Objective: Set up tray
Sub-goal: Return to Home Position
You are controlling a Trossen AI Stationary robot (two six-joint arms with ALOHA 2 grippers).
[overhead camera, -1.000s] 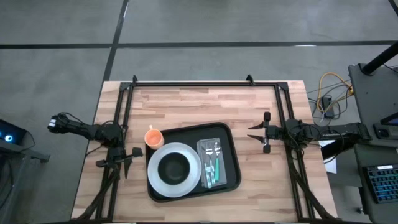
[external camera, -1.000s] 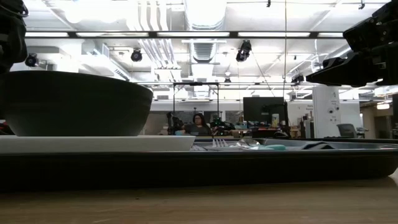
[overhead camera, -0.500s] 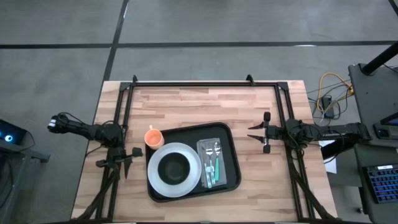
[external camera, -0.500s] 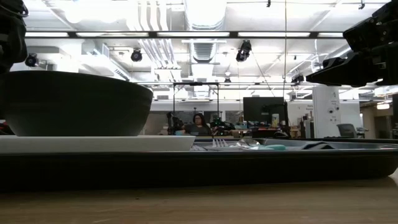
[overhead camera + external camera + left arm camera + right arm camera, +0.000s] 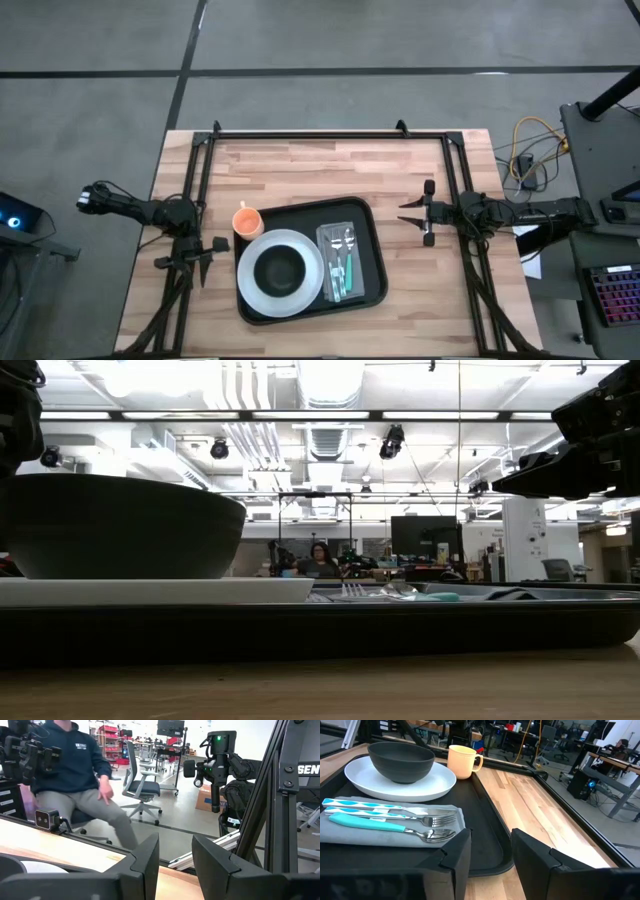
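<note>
High view, desk asks: where does the tray lie, and what does it carry?

Photographer: The black tray (image 5: 379, 262) lies on the wooden table (image 5: 320, 165), toward 6 o'clock of the table's middle. Its 9 o'clock half holds a white plate (image 5: 252, 288) with a dark bowl (image 5: 281, 268) standing on it. Its 3 o'clock half holds a grey napkin (image 5: 323, 238) with cutlery laid on top.

Desk: Which cutlery?

Photographer: The right wrist view shows a fork (image 5: 432, 821), a teal-handled spoon (image 5: 380, 822) and a third piece with a blue-and-white patterned handle (image 5: 360, 803), side by side. An orange cup (image 5: 247, 221) stands at the tray's 10 o'clock corner; whether it is inside the rim cannot be told.

Desk: And the arms?

Photographer: The left gripper (image 5: 175, 840) hangs off the tray's 9 o'clock side, near the table's edge, fingers apart and holding nothing. The right gripper (image 5: 405, 213) hangs at the tray's 2 o'clock, clear of it, fingers parted and empty.
</note>
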